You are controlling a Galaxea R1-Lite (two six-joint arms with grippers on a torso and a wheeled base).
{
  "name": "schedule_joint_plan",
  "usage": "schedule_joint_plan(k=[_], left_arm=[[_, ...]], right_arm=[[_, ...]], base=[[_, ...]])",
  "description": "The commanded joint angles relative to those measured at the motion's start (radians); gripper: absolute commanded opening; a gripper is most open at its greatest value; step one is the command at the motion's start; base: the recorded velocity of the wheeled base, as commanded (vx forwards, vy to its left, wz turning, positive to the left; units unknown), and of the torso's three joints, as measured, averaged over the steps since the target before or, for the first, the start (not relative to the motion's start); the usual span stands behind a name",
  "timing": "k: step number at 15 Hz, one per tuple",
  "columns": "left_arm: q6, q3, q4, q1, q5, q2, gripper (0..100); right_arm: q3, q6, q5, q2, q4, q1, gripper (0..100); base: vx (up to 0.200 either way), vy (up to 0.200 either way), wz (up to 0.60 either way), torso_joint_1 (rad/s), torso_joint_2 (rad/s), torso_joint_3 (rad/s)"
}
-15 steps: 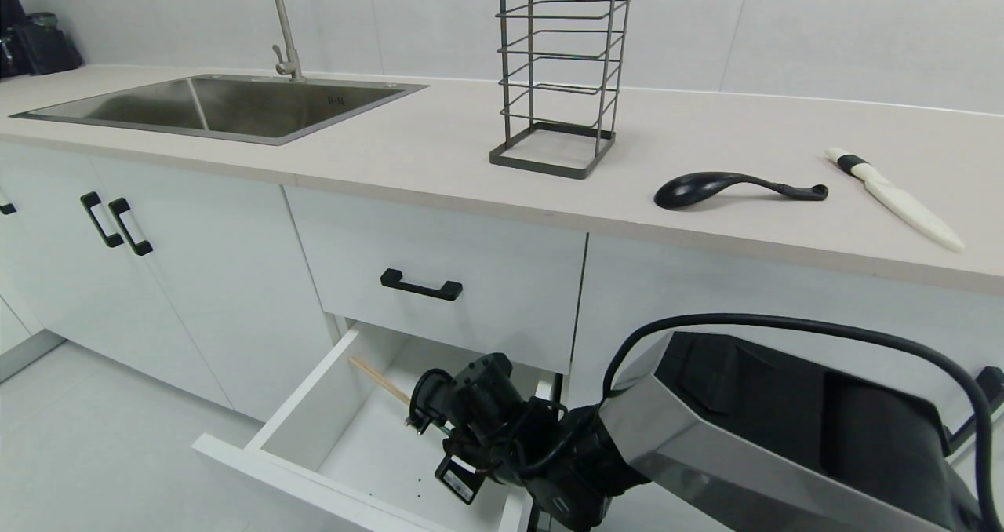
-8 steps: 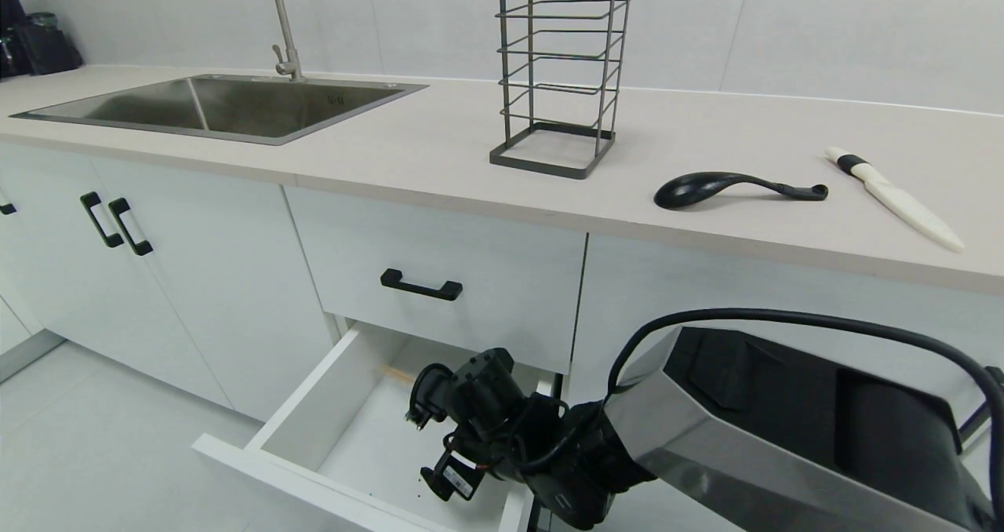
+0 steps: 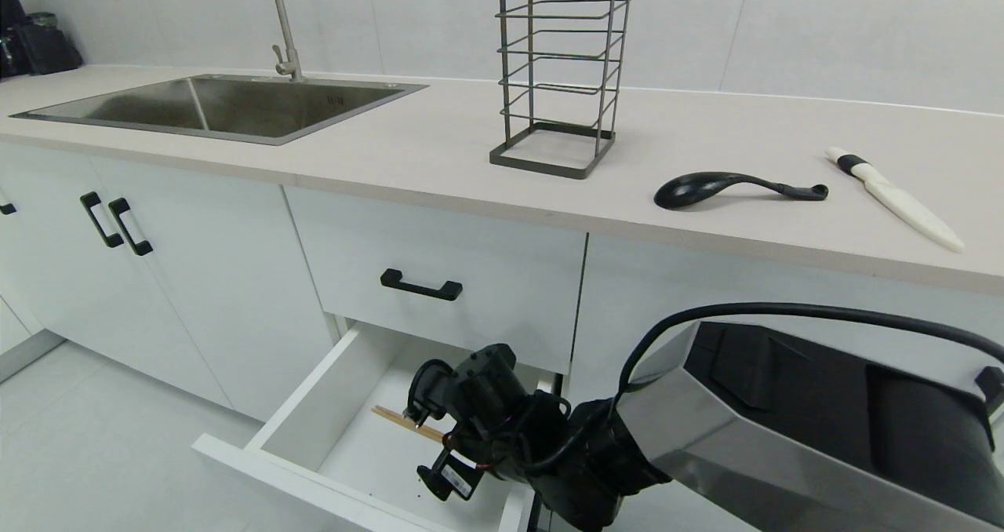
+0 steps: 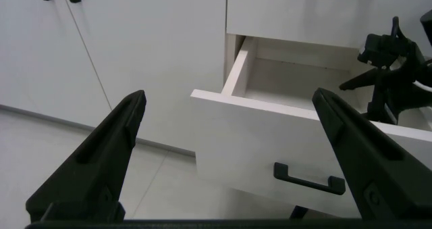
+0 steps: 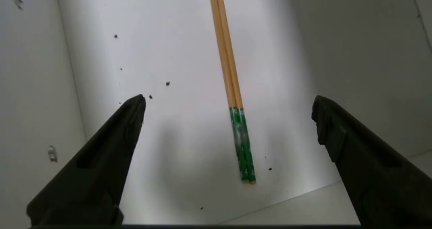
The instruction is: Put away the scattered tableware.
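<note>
Right wrist view: a pair of pale wooden chopsticks (image 5: 229,80) with green-painted ends lies loose on the white floor of the drawer (image 5: 135,46). It runs from top centre to lower centre of the frame, between the spread, empty fingers of the right gripper (image 5: 227,102). The left gripper (image 4: 228,94) fingers are spread wide too.

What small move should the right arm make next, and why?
Probably lift the right gripper out of the drawer: its jaws are open, the chopsticks lie free inside, and the black spoon lies on the counter.
</note>
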Motion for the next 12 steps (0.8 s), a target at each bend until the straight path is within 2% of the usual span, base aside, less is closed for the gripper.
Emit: schedule_joint_plan(k=[1,12], left_arm=[[0.000,0.000,0.000,0.000,0.000,0.001,100],[0.000,0.000,0.000,0.000,0.000,0.001,100]], right_arm=[[0.003,0.001,0.000,-0.048,-0.002,0.010,100],[0.142,0.015,-0.003,-0.293,-0.046,0.067,100]], base=[[0.000,0.000,0.00,0.000,0.00,0.000],[0.000,0.000,0.00,0.000,0.00,0.000]])
